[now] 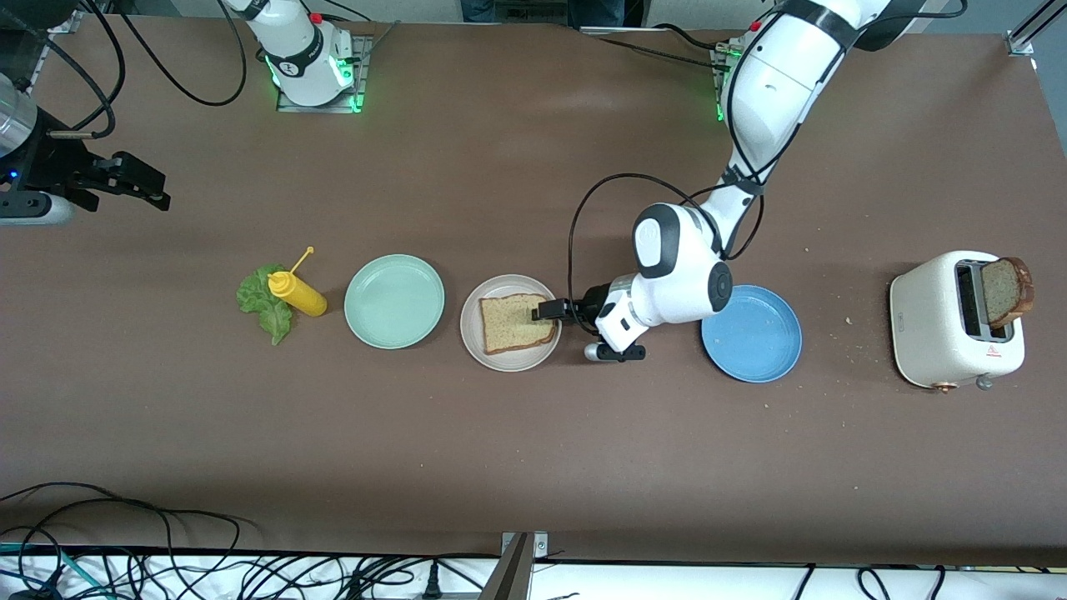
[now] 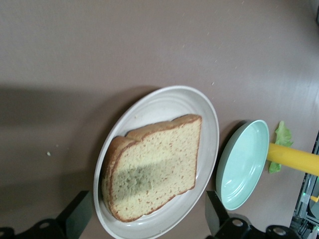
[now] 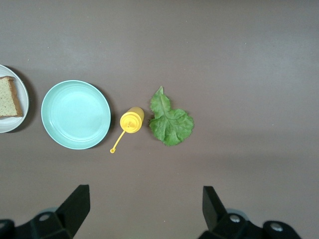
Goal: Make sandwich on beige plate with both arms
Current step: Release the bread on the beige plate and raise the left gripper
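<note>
Brown matte tabletop (image 1: 500,467) carries, seen from the front, three round plates in a row: a mint-green plate (image 1: 394,301), a speckled beige plate (image 1: 510,322) and a blue plate (image 1: 751,333); one light-brown bread slice (image 1: 516,322) lies on the beige plate, a second slice (image 1: 1006,291) stands in the one cream toaster (image 1: 955,321) at the left arm's end, and one ruffled green lettuce leaf (image 1: 265,302) touches one yellow squeeze bottle (image 1: 297,293) beside the mint plate, while the left gripper (image 1: 552,311) hangs over the beige plate's edge and the right gripper (image 1: 137,185) waits high over the right arm's end; black cables trail along the table's edges; the left wrist view shows black fingers (image 2: 77,215) spread, empty, straddling the slice; the right wrist view shows fingers (image 3: 75,206) parted above bare brown surface, holding nothing
</note>
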Robot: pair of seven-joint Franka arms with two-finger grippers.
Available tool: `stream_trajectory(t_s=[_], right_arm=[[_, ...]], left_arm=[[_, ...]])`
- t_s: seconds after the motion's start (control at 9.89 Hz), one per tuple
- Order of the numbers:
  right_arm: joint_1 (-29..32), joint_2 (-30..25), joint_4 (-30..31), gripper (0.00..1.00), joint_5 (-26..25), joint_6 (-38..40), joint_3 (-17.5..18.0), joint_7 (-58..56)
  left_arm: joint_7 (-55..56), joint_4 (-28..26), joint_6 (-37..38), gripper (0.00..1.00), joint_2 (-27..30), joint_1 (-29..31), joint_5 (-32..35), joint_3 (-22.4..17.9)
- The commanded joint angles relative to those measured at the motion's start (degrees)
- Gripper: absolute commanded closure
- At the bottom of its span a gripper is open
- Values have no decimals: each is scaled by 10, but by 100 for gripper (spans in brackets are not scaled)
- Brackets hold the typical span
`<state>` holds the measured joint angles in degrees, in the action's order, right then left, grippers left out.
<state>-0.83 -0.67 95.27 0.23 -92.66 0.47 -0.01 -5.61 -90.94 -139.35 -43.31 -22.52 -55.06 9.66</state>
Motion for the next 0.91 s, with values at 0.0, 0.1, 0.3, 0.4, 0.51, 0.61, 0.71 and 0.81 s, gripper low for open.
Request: stream_trajectory(t_s=[0.0,0.1,0.3,0.4,0.51,0.61,0.71,0.81], right_arm=[[1,-6,-1,0,10,15,-1,4],[1,-6,-2,0,6,13,-1,3],[1,-6,-2,0,4,15,-2,3],[3,7,-5,0,0,10,-4,-6],[-2,31,-8,0,-21,19,1,-4],[-1,33,-5,0,-29,25,1,-5],[0,39,-7,0,-30,23,0,-5],[-1,53,-5,0,-33,25,1,-6]], left_arm=[[-13,-19,7,0,37,1,27,-21],[-3,-24,7,0,50,3,81,-30],[26,-35,48,0,79,29,144,-38],[43,-35,85,0,89,47,191,-39],[65,-34,121,0,99,63,251,-40],[84,-32,158,0,110,80,314,-40],[88,-29,196,0,120,93,357,-40],[88,-28,226,0,130,109,389,-40]])
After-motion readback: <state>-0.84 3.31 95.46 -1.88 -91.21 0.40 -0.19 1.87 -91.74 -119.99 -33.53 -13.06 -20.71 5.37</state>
